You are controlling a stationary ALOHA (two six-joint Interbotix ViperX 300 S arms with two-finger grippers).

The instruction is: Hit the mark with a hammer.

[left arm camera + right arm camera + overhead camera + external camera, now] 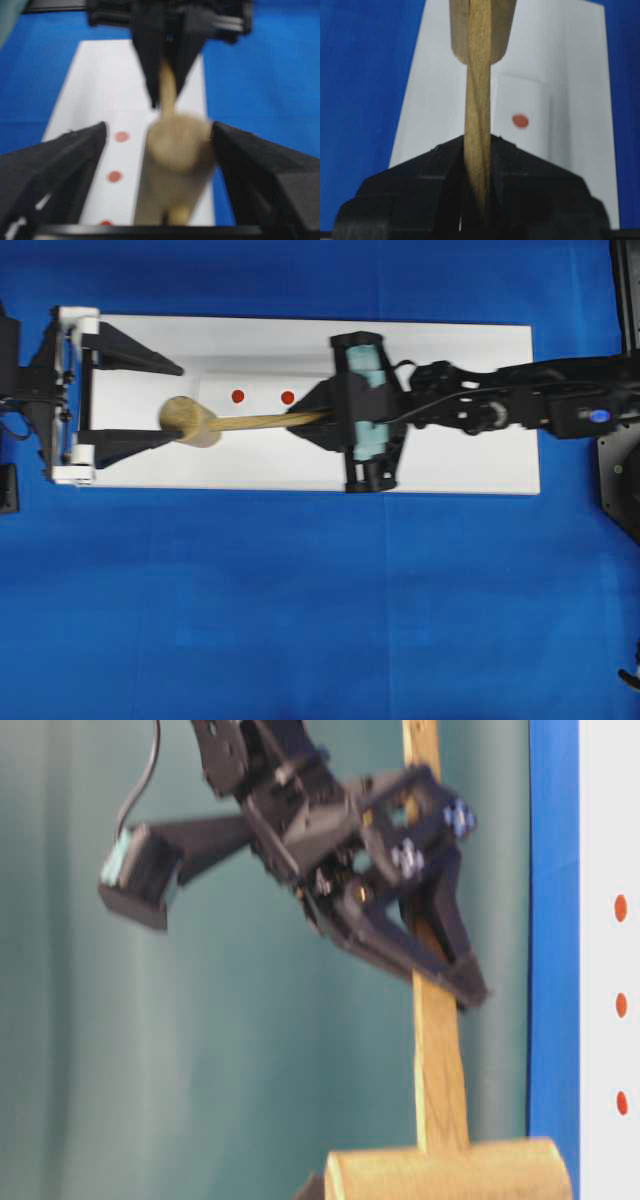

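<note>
At the far left, the left gripper (pixel 130 400) stands wide open, its two black fingers spread apart, and the hammer's (pixel 215 422) thick head sits between them, close against the lower finger. I can't tell from above whether it actually touches that finger.

From there the hammer's long axis runs rightward along the white board (pixel 470 390), handle tilted slightly up toward the right gripper (pixel 310 418), which is closed partway along the handle. So the head lies straight ahead of the right gripper, out beyond its fingertips.

Just beside the handle, on its upper side in the overhead view, sit two red marks (pixel 238 396), nearer the right gripper than the head is. In my judgement that is what the coming swing turns on: the head is off to one side of the dots, so it has to shift sideways before coming down. The right arm is plainly the one to do it.

The table-level view adds height: the handle (pixel 440 1060) is well inside the right gripper's fingers (pixel 440 960). The left wrist view shows three red dots (pixel 115 176) beside the blurred head (pixel 177 150); the right wrist view shows only one (pixel 520 120).
</note>
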